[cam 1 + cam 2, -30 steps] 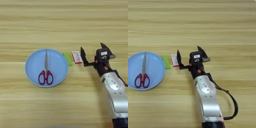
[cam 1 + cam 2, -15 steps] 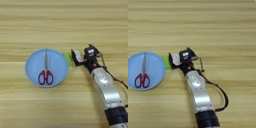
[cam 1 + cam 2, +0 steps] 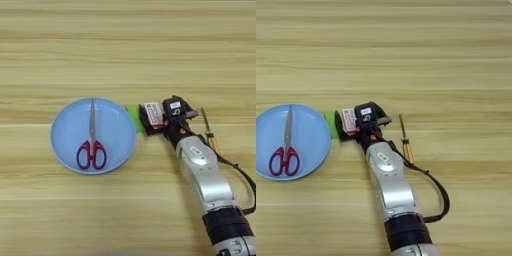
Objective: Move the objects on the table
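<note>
A light wooden table [image 3: 125, 45] is seen from above, its grain running in tan and pale stripes. At about 8 o'clock from the picture's centre in the left eye view, a round light-blue plate [image 3: 67, 147] is set on the wood, and red-handled scissors [image 3: 91, 145] are laid inside it, blades pointing to 12 o'clock and handles to 6 o'clock. Just beside the plate's rim at 3 o'clock, a small bright green block [image 3: 133, 117] is partly hidden behind the right gripper's left black finger. A small red-and-white flat box [image 3: 153, 114] is bracketed by the black fingers of the right gripper [image 3: 156, 117], which is brought in by a silver forearm [image 3: 205, 177] from the 5 o'clock corner; the claw is wide open around the box, and firm contact cannot be made out. At 3 o'clock of the gripper, a thin orange-handled screwdriver [image 3: 405, 140] is left lying on the table, tip toward 12 o'clock, just beside the forearm.
</note>
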You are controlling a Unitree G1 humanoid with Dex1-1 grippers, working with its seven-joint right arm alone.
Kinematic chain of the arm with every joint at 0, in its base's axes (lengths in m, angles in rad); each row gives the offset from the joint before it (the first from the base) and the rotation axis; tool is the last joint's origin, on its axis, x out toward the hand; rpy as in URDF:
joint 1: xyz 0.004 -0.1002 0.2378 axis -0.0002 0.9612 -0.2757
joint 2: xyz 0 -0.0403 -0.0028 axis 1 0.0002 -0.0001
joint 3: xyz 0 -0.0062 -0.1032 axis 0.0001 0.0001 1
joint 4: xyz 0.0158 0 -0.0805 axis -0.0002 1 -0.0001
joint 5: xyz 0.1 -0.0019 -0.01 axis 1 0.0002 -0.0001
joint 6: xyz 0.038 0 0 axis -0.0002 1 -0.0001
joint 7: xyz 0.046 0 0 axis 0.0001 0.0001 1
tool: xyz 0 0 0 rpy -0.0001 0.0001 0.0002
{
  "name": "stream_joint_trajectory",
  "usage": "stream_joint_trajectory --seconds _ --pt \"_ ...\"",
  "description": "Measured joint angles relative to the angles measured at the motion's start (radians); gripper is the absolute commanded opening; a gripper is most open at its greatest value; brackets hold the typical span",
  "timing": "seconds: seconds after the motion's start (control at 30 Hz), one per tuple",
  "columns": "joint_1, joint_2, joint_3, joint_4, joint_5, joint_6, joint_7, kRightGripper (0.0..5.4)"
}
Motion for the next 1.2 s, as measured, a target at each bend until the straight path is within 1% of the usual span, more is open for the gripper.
stream_joint_trajectory --seconds 0.33,0.5,0.83,1.2 --pt "-0.029 0.000 -0.017 0.063 0.001 -0.019 -0.020 5.39" --pt "-0.034 0.002 -0.040 0.083 0.011 -0.020 -0.029 5.39" --pt "-0.041 0.003 -0.048 0.124 0.015 -0.021 -0.028 5.39" --pt "-0.041 0.010 -0.043 0.127 0.015 -0.023 -0.021 5.39"
